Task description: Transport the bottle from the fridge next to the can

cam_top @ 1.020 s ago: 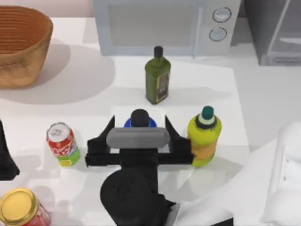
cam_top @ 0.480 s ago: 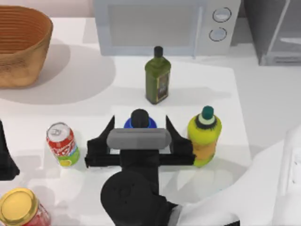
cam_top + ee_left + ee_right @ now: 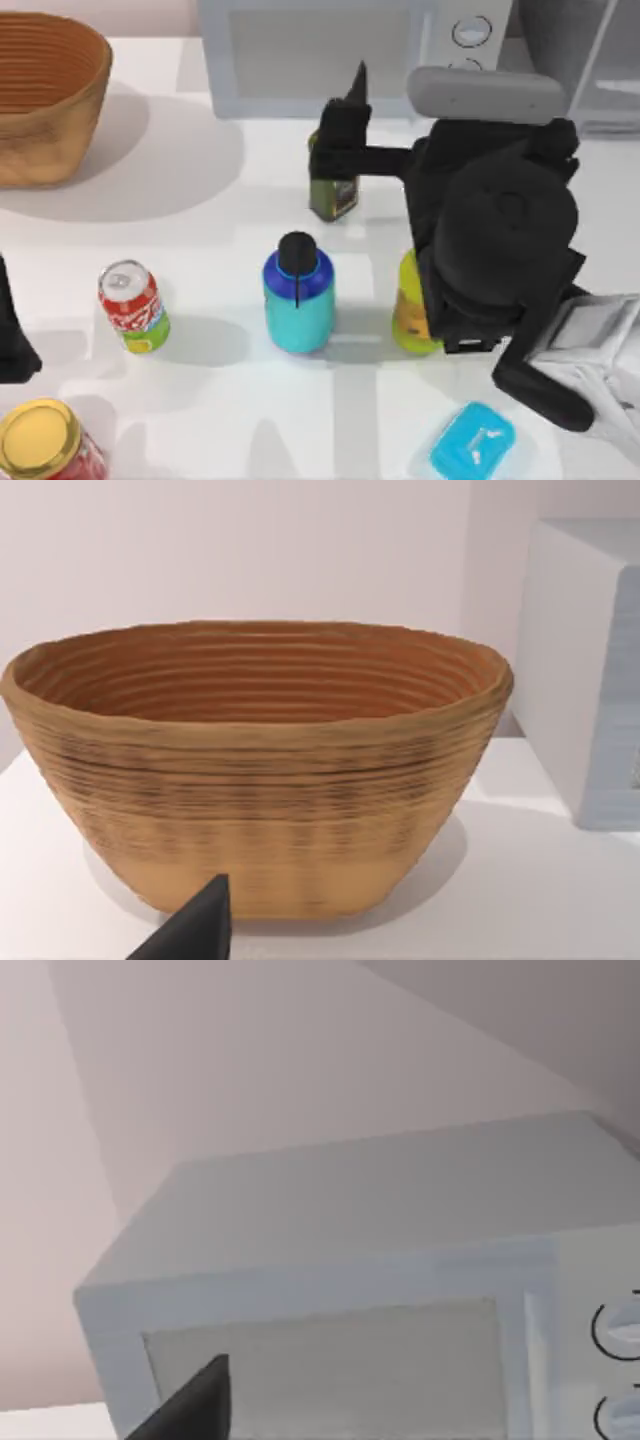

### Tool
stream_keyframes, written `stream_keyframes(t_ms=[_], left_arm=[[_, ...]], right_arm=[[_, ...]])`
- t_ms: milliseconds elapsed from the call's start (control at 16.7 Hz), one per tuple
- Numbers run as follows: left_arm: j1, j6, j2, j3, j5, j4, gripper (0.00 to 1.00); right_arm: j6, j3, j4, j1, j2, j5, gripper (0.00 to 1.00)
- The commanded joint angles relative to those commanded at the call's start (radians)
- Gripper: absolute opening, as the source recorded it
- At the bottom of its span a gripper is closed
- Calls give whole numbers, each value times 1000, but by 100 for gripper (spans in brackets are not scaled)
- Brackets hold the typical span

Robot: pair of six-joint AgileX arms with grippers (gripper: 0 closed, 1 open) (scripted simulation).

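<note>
A: While the can (image 3: 133,306) stands at the left, your bottle (image 3: 298,298) stands free near it, mid-table.

B: And the right gripper (image 3: 345,135)?

A: Raised, holding nothing; jaw width you cannot tell. Swing low and you'd topple the oil bottle (image 3: 333,195).

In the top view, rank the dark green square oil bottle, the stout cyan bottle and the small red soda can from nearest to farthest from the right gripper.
From the right gripper:
1. Dark green square oil bottle, directly beneath it.
2. Stout cyan bottle, table centre.
3. Small red soda can, far left.
</note>
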Motion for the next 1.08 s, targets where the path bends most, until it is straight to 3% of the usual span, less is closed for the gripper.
stream_keyframes(t_ms=[660,1080], left_arm=[[0,0,0,0,0,0,100],[0,0,0,0,0,0,100]], right_arm=[[-97,-508,-554,-640,-1154,-638,100],[-135,-754,-830,-900,-1562,-868,100]])
